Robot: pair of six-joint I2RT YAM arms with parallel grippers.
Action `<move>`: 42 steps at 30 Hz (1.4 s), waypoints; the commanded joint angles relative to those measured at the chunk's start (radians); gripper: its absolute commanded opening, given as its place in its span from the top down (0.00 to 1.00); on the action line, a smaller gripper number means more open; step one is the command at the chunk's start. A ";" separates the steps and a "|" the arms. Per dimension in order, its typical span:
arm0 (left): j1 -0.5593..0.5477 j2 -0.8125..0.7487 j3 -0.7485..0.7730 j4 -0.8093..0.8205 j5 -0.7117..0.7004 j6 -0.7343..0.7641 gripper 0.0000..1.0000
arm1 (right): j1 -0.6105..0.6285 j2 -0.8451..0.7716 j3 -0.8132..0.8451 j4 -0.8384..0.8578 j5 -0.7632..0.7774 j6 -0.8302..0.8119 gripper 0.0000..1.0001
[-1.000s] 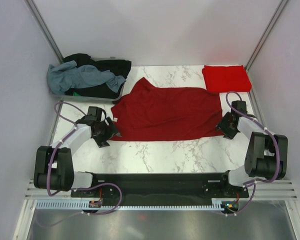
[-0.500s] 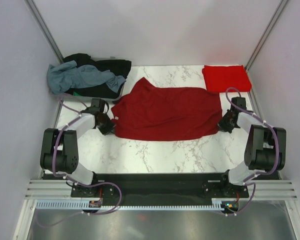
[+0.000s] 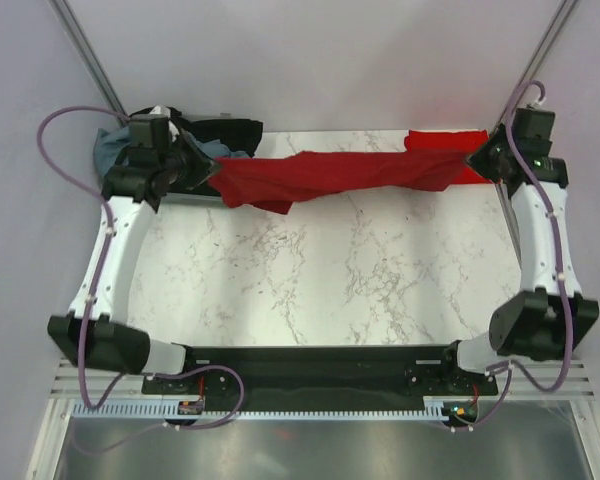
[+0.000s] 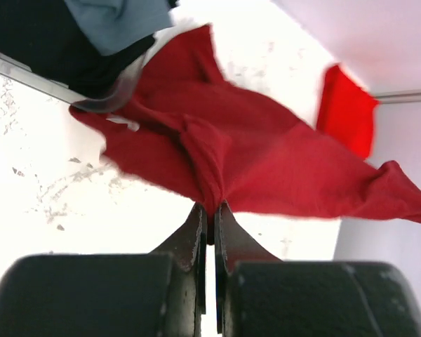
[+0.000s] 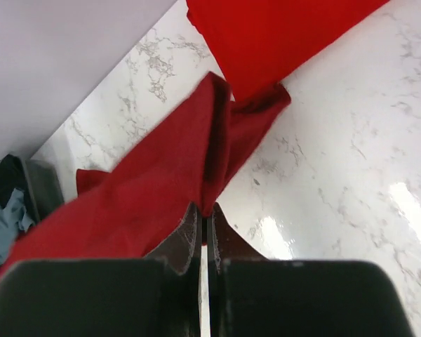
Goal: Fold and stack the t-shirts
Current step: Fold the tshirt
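the dark red t-shirt (image 3: 330, 172) stretches as a narrow band across the upper part of the top view, sagging left of the middle. the left gripper (image 3: 205, 172) at upper left has its jaws pressed tight on a bunched fold at the shirt's left end. the right gripper (image 3: 477, 158) at upper right pinches the right end the same way. the bright red folded t-shirt (image 3: 442, 139) lies partly under that right end. the pile of other t-shirts (image 3: 230, 132) sits just behind the left gripper. the side walls (image 3: 30, 120) stand close to both grippers. the marble table (image 3: 330, 280) spreads wide from the band down to the arm bases.
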 commanded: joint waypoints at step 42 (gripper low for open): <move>0.013 -0.361 -0.492 -0.052 -0.106 -0.055 0.98 | -0.111 -0.263 -0.558 0.076 -0.167 0.154 1.00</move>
